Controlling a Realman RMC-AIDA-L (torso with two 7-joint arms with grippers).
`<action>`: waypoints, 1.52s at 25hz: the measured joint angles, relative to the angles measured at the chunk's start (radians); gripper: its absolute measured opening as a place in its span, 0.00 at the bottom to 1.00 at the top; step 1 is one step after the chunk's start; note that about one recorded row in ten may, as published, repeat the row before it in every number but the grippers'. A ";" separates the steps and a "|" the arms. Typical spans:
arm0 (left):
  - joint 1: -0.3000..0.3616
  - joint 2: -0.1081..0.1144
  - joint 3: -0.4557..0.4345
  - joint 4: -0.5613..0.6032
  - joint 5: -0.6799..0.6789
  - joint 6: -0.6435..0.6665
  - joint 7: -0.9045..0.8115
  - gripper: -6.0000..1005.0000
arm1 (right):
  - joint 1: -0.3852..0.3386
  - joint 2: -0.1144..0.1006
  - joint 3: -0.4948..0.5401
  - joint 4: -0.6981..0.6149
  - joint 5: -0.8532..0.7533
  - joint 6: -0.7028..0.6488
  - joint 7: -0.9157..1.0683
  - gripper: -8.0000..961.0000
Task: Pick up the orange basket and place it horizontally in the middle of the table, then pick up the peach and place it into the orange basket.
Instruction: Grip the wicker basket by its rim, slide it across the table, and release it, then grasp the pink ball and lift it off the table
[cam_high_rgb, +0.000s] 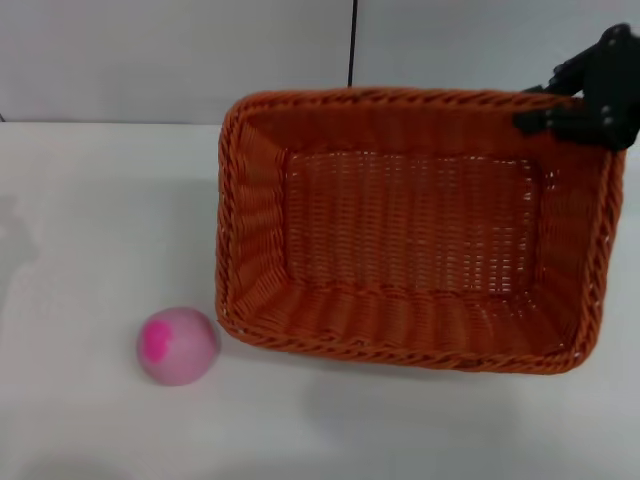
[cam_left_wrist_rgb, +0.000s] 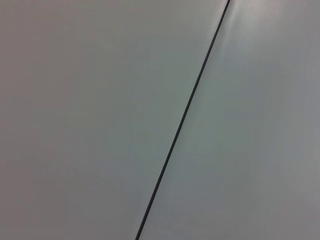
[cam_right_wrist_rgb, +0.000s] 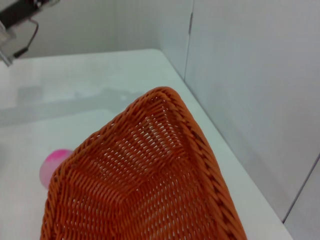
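The right gripper (cam_high_rgb: 560, 112) clamps the orange basket (cam_high_rgb: 410, 235) at its far right corner, one fingertip showing inside the rim; the basket's long axis runs left-right, the peach (cam_high_rgb: 177, 345) beside its near-left corner.

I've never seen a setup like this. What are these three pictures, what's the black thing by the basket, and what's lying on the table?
They come from three cameras on a two-armed robot. One looks down from its head: a white table bears an orange basket, empty, and to its left a peach, a pink toy fruit. The black thing is the right gripper, the robot's hand, at the basket's far right corner; whether it is gripping the rim is hard to tell. The second camera sits on the right wrist, showing the basket close up. The third, on the left wrist, sees only a wall; part of the left arm shows in the second camera's view.
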 joint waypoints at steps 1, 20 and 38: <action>0.000 0.000 0.000 0.000 0.001 0.000 -0.003 0.01 | 0.010 0.001 0.000 0.061 -0.010 0.034 -0.044 0.22; 0.008 -0.001 0.002 0.000 0.003 0.008 -0.020 0.01 | 0.056 -0.006 0.009 0.276 -0.024 0.181 -0.161 0.24; 0.033 0.010 0.108 0.016 0.006 -0.015 -0.038 0.01 | -0.208 0.072 0.162 0.323 0.531 0.332 -0.424 0.55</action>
